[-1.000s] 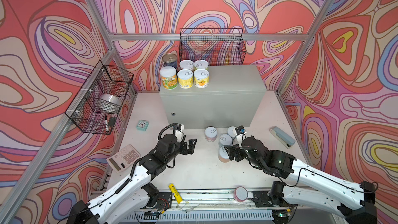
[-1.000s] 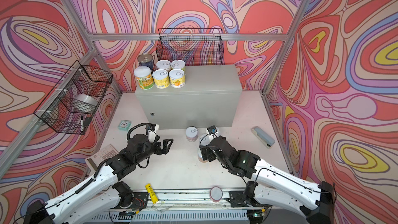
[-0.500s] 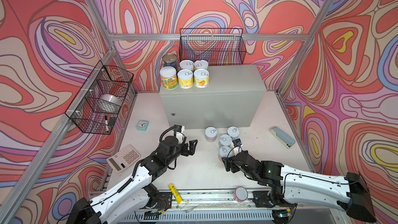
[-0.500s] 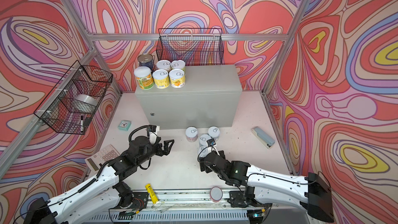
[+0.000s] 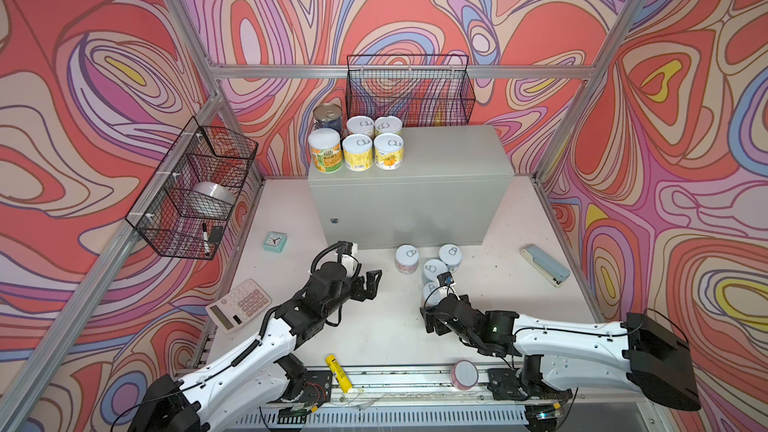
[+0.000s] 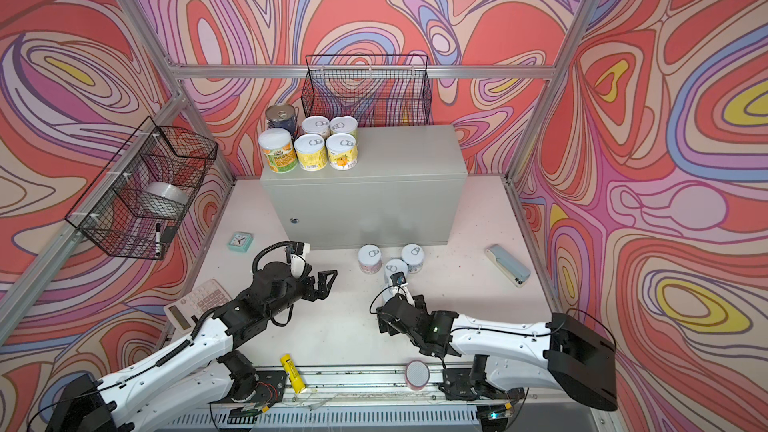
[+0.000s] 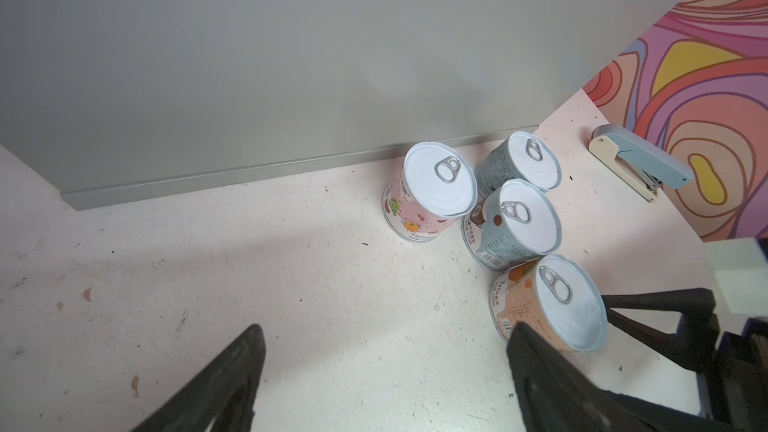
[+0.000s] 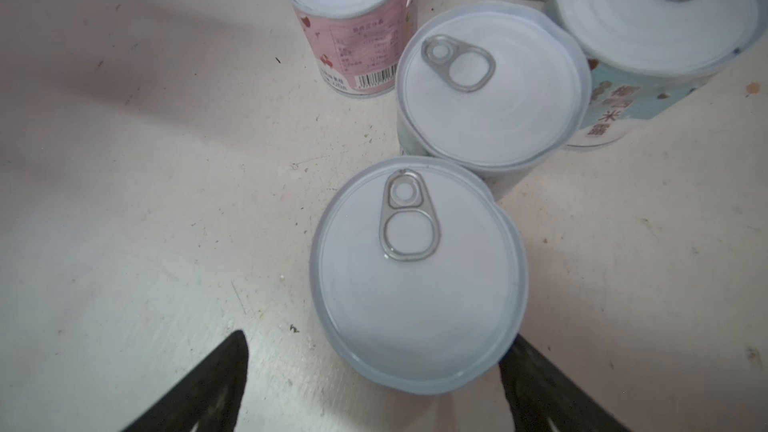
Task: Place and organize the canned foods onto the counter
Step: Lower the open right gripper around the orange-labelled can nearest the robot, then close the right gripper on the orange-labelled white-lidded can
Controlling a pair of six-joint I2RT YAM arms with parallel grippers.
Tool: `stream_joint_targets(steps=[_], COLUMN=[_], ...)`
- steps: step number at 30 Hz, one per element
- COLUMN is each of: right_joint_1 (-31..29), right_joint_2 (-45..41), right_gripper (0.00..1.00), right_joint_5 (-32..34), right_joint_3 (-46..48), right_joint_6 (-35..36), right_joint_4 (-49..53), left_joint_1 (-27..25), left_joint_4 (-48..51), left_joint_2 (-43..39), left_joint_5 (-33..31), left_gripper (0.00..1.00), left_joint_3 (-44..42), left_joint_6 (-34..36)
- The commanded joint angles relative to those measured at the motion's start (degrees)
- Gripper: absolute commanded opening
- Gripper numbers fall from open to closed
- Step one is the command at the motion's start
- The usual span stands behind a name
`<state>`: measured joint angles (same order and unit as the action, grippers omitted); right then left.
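Six canned foods (image 5: 357, 147) (image 6: 309, 147) stand grouped at the back left of the grey counter (image 5: 449, 151) (image 6: 407, 155). Several more stand on the floor before it: a pink can (image 5: 406, 258) (image 7: 432, 189) (image 8: 357, 14), two blue cans (image 5: 450, 256) (image 7: 523, 218) (image 8: 490, 89) and an orange can (image 5: 432, 295) (image 6: 390, 293) (image 7: 552, 309) (image 8: 415, 276). My right gripper (image 5: 429, 317) (image 6: 384, 320) (image 8: 379, 338) is open, low, just in front of the orange can, one finger at its rim. My left gripper (image 5: 371, 284) (image 6: 326, 282) (image 7: 386, 328) is open and empty, left of the cans.
A stapler (image 5: 545, 264) lies at the right. A small clock (image 5: 274, 241) and a calculator (image 5: 239, 305) lie at the left. A yellow tube (image 5: 340, 371) and a pink cylinder (image 5: 464, 374) sit on the front rail. Wire baskets (image 5: 409, 89) (image 5: 195, 193) hang on the walls.
My right arm has drawn back toward the front and dropped lower, uncovering the blue cans; its gripper now sits at the orange can. The left gripper has narrowed a little and hardly moved.
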<state>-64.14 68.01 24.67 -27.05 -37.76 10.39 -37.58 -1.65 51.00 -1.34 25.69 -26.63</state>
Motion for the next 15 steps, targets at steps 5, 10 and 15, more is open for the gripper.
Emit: stream_joint_targets(steps=[5,10,15], right_joint_1=[3.16,5.61,6.61], right_joint_2=[4.46,6.82,9.61], right_gripper=[0.96,0.95,0.94], right_joint_5=[-1.45,-3.7,-4.97], right_joint_3=[-0.87,-0.55,-1.3], right_joint_6=[1.66,3.52,4.42], right_joint_4=[-4.99,-8.21,-10.01], left_joint_1=[-0.32,-0.37,-0.38], left_joint_4=[-1.95,-1.6,-1.95], left_joint_2=[0.06,-0.11,0.1], left_joint_5=[-1.0,-1.7,-2.16], left_gripper=[0.93,0.93,0.92], left_joint_3=[-0.78,-0.95,-1.26], left_joint_6=[-0.74,-1.09,-1.75])
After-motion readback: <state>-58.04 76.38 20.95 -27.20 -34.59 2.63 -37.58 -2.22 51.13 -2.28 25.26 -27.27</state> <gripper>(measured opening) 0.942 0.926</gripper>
